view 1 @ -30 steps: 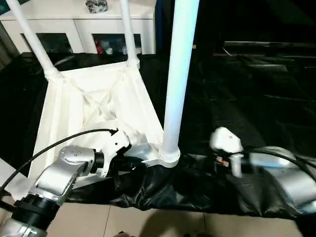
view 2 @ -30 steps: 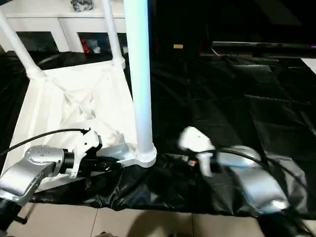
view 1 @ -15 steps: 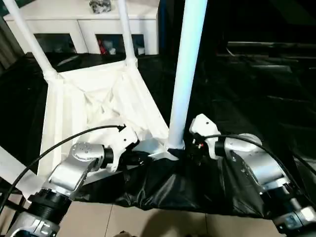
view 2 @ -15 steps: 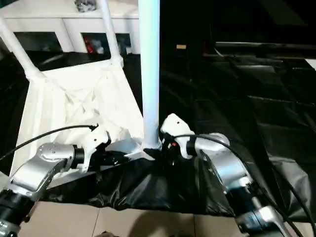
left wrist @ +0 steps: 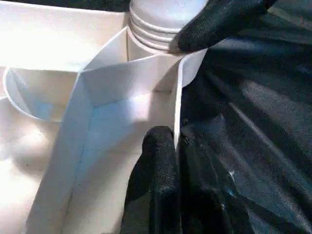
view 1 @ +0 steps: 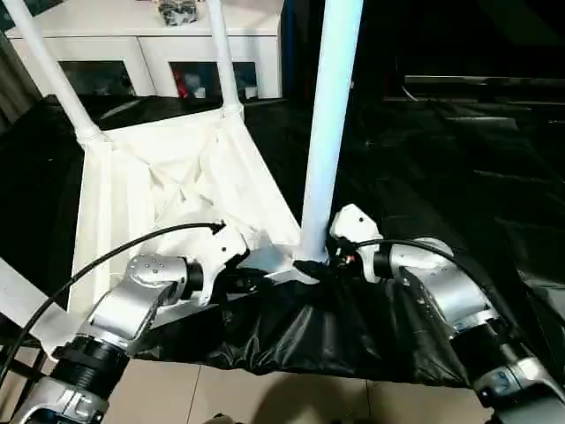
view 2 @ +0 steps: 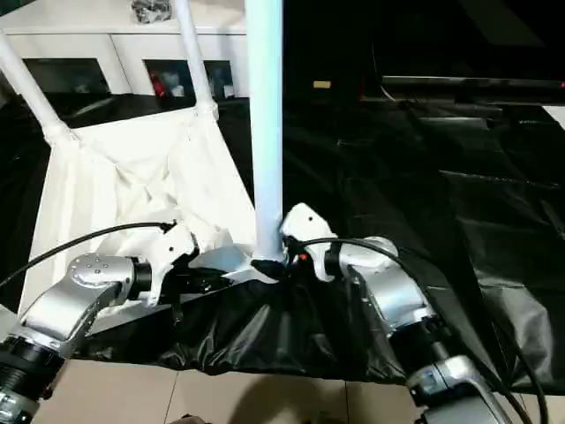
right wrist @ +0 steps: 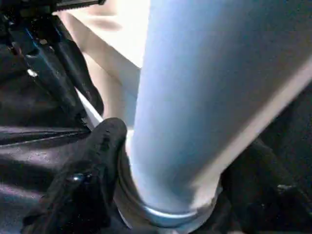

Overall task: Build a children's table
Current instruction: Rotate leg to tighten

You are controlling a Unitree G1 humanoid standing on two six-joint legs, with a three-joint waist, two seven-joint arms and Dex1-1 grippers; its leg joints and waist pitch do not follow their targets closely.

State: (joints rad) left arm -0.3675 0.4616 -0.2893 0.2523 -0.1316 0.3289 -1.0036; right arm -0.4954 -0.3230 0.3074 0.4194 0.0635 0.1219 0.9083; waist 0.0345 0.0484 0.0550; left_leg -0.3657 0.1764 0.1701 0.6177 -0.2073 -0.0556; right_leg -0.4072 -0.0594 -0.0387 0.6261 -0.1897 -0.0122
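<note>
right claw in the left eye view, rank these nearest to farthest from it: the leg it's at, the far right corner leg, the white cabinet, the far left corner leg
1. The near leg, standing right beside the right claw, at the tabletop's near corner.
2. The far right corner leg, at the tabletop's back edge.
3. The far left corner leg, across the tabletop.
4. The white cabinet, behind everything.

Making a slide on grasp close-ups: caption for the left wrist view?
Left gripper pinching the upturned tabletop's edge wall beside the corner socket holding a leg.
</note>
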